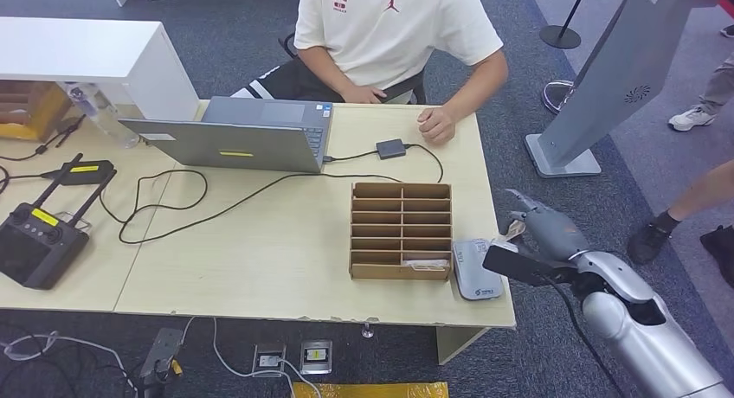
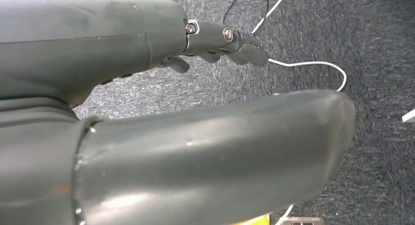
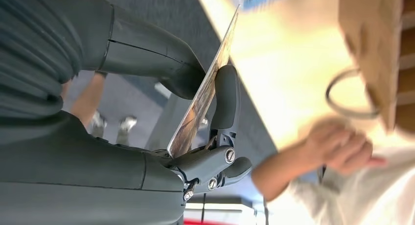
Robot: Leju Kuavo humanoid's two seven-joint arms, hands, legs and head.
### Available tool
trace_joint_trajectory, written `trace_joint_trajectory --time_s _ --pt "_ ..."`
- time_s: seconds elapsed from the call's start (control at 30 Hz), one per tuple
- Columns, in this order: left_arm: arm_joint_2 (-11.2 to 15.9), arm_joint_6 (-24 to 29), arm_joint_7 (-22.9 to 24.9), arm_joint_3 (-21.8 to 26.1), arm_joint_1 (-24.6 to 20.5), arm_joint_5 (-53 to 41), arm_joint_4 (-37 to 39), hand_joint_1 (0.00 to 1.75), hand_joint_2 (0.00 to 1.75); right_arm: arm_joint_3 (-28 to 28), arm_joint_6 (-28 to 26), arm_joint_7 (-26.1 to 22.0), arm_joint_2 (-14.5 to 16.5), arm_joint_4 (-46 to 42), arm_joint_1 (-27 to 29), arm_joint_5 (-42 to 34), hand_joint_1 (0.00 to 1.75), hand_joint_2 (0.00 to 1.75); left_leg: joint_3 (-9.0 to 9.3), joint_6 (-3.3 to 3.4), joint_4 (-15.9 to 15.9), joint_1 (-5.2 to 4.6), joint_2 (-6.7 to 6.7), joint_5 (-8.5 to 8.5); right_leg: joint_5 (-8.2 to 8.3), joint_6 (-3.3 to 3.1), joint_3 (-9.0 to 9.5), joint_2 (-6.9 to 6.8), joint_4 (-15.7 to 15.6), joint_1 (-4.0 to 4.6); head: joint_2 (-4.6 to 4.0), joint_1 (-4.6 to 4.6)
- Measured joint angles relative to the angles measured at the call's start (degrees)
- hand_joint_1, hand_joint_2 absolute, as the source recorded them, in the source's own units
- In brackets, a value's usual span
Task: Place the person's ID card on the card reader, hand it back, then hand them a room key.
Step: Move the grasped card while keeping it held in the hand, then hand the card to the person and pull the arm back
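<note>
Light wood table (image 1: pixel 260 259) on dark blue-grey carpet (image 1: pixel 519 35), white cabinet (image 1: pixel 86 56) at its far left corner. Grey kiosk stand (image 1: pixel 606 78) and a stanchion base (image 1: pixel 561 37) off the far right. White cables (image 1: pixel 225 363) and floor sockets (image 1: pixel 294 358) below the near edge.

laptop (image 1: pixel 247 138): table's far side | remote (image 1: pixel 35 242): well left of laptop | bottle (image 1: pixel 99 112): just left of laptop | adapter (image 1: pixel 390 148): right of laptop

— How many cards? 
— One ID card (image 3: pixel 203 95), one card reader (image 1: pixel 477 269) at four o'clock. 
— Other things? 
— One laptop (image 1: pixel 238 134) at eleven, one slotted box (image 1: pixel 401 231), one remote controller (image 1: pixel 35 238), two hands.
</note>
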Motion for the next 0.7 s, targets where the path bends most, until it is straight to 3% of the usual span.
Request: trace_joint_trajectory --time_s 0.4,0.7 --pt "-0.3 -0.3 -0.1 0.0 -1.0 -1.3 0.0 0.00 0.00 -3.7 -0.3 -5.9 -0.4 5.2 -15.2 8.2 1.75 1.75 -0.07 0.00 0.0 0.00 -0.03 0.00 0.01 0.00 -0.02 -0.03 0.0 0.00 0.00 0.01" --pt "-0.4 -1.7 -0.1 -0.5 -2.1 -2.0 -0.4 0.00 0.00 -2.8 -4.3 -8.9 4.6 12.8 -25.4 11.6 1.75 1.75 -0.12 -0.02 0.0 0.02 -0.03 0.02 0.01 0.00 -0.08 -0.04 0.1 0.02 0.00 0.00"
